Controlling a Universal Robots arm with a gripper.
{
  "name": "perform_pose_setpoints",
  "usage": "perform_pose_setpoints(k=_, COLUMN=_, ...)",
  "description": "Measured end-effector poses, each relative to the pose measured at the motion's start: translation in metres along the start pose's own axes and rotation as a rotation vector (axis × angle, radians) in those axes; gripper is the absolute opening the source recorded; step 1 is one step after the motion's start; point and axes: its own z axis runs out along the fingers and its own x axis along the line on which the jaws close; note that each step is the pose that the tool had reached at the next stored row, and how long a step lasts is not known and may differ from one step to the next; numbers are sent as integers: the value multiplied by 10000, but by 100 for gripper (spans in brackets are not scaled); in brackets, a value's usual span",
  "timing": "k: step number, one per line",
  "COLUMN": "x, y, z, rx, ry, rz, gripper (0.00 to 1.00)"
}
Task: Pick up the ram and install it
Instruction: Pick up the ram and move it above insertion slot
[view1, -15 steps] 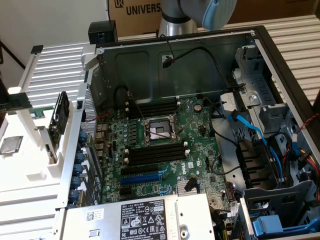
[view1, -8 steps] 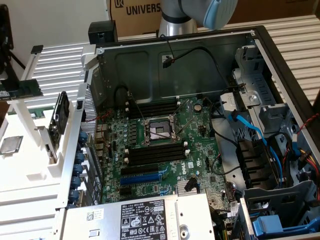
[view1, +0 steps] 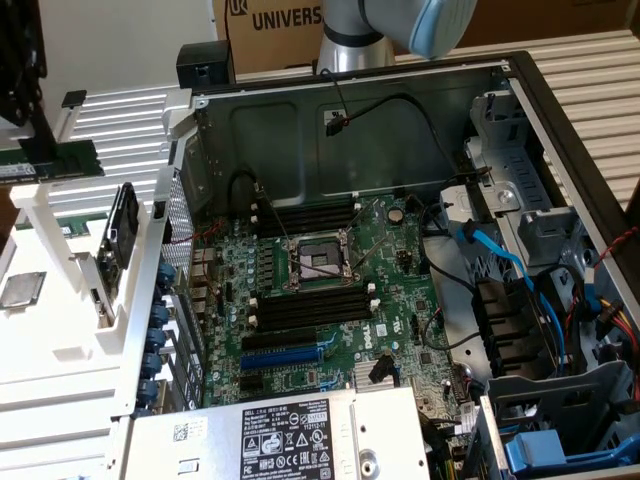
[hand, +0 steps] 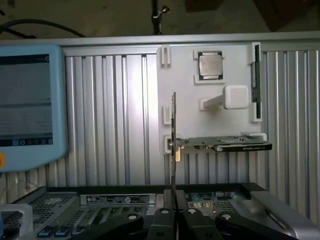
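Observation:
The ram (view1: 60, 160) is a thin dark-green stick with a small white label, held in my gripper above the white fixture (view1: 60, 350) at the exterior view's left, outside the computer case. In the wrist view the ram (hand: 256, 75) is seen edge-on between my fingers. My gripper (hand: 175, 220) shows its black fingers (hand: 162, 222) closed on the ram, outside the case. Two banks of black memory slots (view1: 305, 215) (view1: 310, 305) lie either side of the processor socket (view1: 315, 260).
The fixture holds a processor chip (hand: 210, 65) and a graphics card (hand: 225, 145). A teach pendant (hand: 30, 100) stands beside it. Inside the case are the blue expansion slot (view1: 290, 355), the power supply (view1: 280, 430), loose cables (view1: 500, 260) and drive cages (view1: 560, 420). The arm (view1: 400, 20) rises behind the case.

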Motion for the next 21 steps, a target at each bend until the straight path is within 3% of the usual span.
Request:
perform_pose_setpoints(k=3, x=-5, y=-120, z=-36, rx=-8, ry=8, rz=0, gripper=12)
perform_pose_setpoints(k=7, x=-21, y=-498, z=-113, rx=-7, ry=25, rz=0, gripper=12)
perform_pose_setpoints(k=10, x=-29, y=-665, z=-134, rx=-10, ry=46, rz=1, gripper=12)
perform_pose_setpoints(k=11, x=-34, y=-803, z=-142, rx=-13, ry=63, rz=-1, gripper=12)
perform_pose_setpoints(k=12, x=-38, y=-877, z=-145, rx=-14, ry=73, rz=0, gripper=12)
perform_pose_setpoints(k=21, x=-56, y=-1286, z=-154, rx=-32, ry=186, rz=-1, gripper=12)
